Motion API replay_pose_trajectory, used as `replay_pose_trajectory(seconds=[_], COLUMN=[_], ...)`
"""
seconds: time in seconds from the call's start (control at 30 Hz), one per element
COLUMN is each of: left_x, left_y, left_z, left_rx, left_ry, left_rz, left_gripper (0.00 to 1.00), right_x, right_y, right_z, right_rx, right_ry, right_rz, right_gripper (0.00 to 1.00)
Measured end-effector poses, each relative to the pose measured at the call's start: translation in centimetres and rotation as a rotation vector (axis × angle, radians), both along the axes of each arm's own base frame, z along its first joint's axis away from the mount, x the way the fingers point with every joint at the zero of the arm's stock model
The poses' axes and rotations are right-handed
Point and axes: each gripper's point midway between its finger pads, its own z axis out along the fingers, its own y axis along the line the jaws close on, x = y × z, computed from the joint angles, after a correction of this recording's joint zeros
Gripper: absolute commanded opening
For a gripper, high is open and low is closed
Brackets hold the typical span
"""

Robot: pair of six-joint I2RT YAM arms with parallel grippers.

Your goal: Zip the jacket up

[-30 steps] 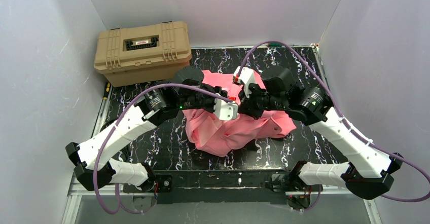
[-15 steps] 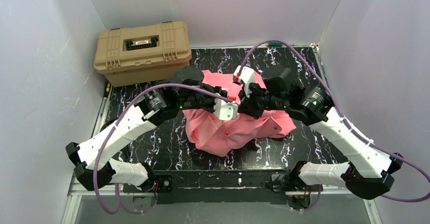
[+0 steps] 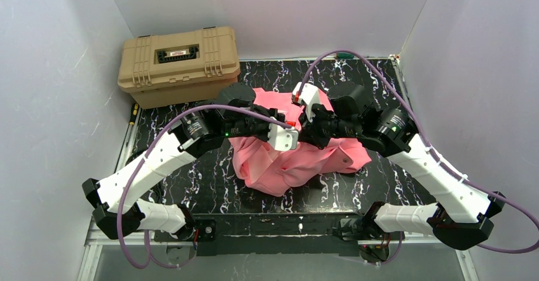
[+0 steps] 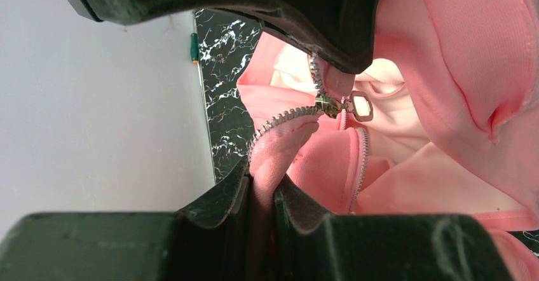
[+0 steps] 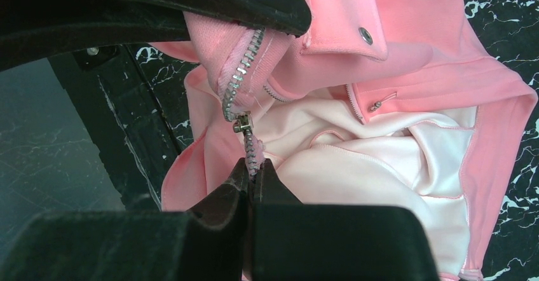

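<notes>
The salmon-pink jacket [image 3: 279, 166] lies bunched at the middle of the table [image 3: 210, 166], between both arms, its front open to the pale lining. A short run of zipper teeth stretches from one gripper to the other, carrying the brass slider [image 4: 328, 106], whose pull tab [image 4: 361, 108] hangs free. The left gripper [image 4: 262, 182] is clenched on a fold of the toothed edge. The right gripper [image 5: 254, 170] pinches the zipper tape just beside the slider, so the right arm appears the nearer to it.

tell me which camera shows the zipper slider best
Left wrist: the zipper slider and its pull tab show clearly side-on, unobstructed. Right wrist shows the slider smaller, tab not visible. Top external shows only the jacket; the slider is out of sight.
</notes>
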Motion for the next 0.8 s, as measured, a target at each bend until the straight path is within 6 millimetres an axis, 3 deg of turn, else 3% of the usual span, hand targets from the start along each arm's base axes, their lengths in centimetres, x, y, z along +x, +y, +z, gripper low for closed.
replay_pose_trajectory(seconds=[0.8], left_x=[-0.14], left_y=[-0.11], left_z=[0.00], left_rx=[0.007], left_ry=[-0.012], left_rz=[-0.022], left_gripper=[0.00], right_x=[0.39], right_y=[-0.03], right_z=[0.62], right_rx=[0.015], right_ry=[-0.026], right_rz=[-0.016], right_gripper=[0.01])
